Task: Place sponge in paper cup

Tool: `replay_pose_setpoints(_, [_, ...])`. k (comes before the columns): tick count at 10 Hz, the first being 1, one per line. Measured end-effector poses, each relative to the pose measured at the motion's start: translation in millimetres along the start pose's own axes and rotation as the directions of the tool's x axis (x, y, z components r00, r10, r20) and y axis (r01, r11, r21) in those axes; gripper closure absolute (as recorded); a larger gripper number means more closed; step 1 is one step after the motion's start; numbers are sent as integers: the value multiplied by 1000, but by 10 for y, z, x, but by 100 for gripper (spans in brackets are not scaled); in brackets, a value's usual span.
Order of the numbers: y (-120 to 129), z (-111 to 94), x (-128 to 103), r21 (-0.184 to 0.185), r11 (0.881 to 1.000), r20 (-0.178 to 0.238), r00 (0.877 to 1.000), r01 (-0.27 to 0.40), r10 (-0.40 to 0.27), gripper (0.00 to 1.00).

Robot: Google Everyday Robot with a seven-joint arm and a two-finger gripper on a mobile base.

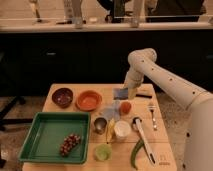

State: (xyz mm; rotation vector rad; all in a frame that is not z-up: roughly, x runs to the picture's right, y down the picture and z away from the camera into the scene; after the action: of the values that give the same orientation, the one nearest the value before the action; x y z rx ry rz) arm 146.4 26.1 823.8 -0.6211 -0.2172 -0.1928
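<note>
Starting at the left of the frame, the green tray (55,116) fills the lower-left corner of the wooden table (162,126), with a bunch of grapes (70,144) inside it near its right wall. Above the tray, a dark bowl (62,96) and an orange bowl (89,100) sit side by side near the table's far edge. A strip of bare wood runs between them and the tray. Toward the middle, a steel cup (100,125) stands just right of the tray, and a translucent green cup (103,152) sits close to the near edge. A pale blue cloth (110,109) lies behind the steel cup. The paper cup (122,130) stands upright just beside the steel cup, hemmed in on both sides but with its mouth uncovered. A small orange object (125,107) sits directly behind it. Farther up, near the far edge, my gripper (129,93) has its fingers clenched on the sponge (120,93), well apart from the paper cup. I can't tell whether the sponge is clear of the tabletop. Right of that are a black block (145,94), a fork (152,115), a white-handled utensil (143,139) and a green pepper (136,152). My arm (160,75) comes in from the right side.
</note>
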Motion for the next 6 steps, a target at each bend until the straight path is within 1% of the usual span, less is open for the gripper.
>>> replay_pose_setpoints(3, [269,-93,18,0,1000,0,1000,-12,12,100])
replay_pose_setpoints(5, [401,-120,-49,-5,1000,4,1000,-9,9,100])
replay_pose_setpoints(6, [504,-134,-46,-10,1000,4,1000,-13,13,100])
